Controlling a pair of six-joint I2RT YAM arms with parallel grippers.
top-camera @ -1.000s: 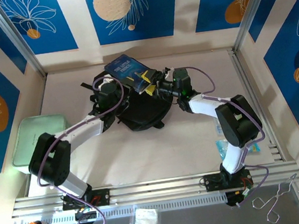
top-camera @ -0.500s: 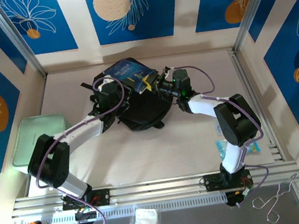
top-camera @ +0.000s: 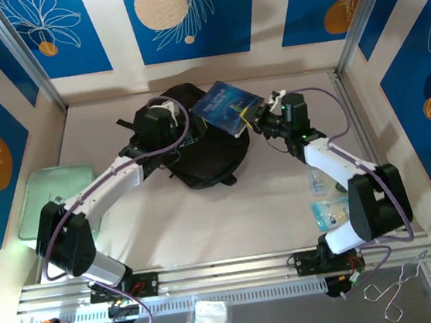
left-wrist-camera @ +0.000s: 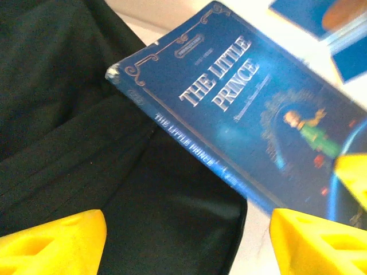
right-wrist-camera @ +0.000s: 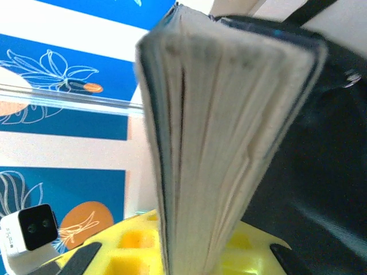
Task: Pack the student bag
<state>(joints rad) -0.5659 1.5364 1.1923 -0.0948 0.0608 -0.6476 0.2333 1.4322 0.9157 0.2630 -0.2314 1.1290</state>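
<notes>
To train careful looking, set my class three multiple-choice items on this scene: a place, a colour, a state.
1. Where is the dark blue rectangular book? A clamped in the right pincer, over the large black fabric backpack's right side; B lying on the floor; C zipped inside the backpack.
2. What colour is the rectangular tray at the table's left edge? A red; B pale green; C black.
3. The left pincer is: A shut on a strap; B shut on the book; C open.
Answers: 1A, overhead view shows it gripped; 2B, seen overhead; 3C, its yellow fingers stand wide apart.
</notes>
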